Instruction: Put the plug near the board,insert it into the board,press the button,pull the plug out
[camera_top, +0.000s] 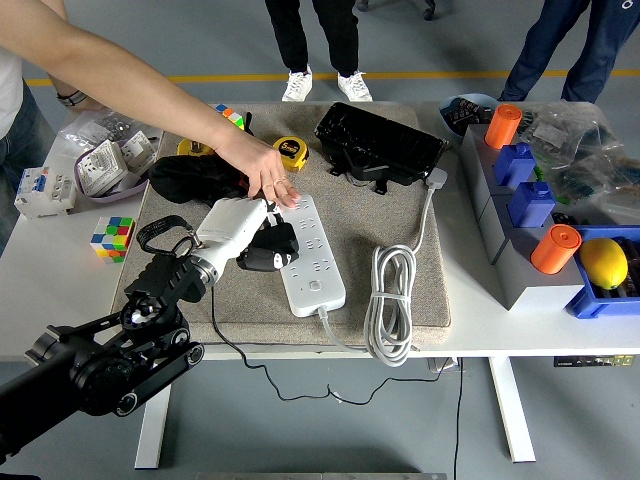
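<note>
A white power strip (312, 255) lies on the grey mat (370, 215) at the table's middle, its coiled white cable (392, 300) to the right. My left hand (262, 232), white with black fingers, is shut on a black plug (272, 250) at the strip's left edge, its prongs toward the sockets. A person's hand (266, 176) reaches in from the upper left and presses on the strip's far end. My right arm is out of view.
A black bag (380, 143), a yellow tape measure (289, 152) and a Rubik's cube (229, 116) sit at the back. Another cube (112, 237) lies at the left. Grey and blue bins (520, 190) with orange cylinders and a lemon (603, 262) stand at the right.
</note>
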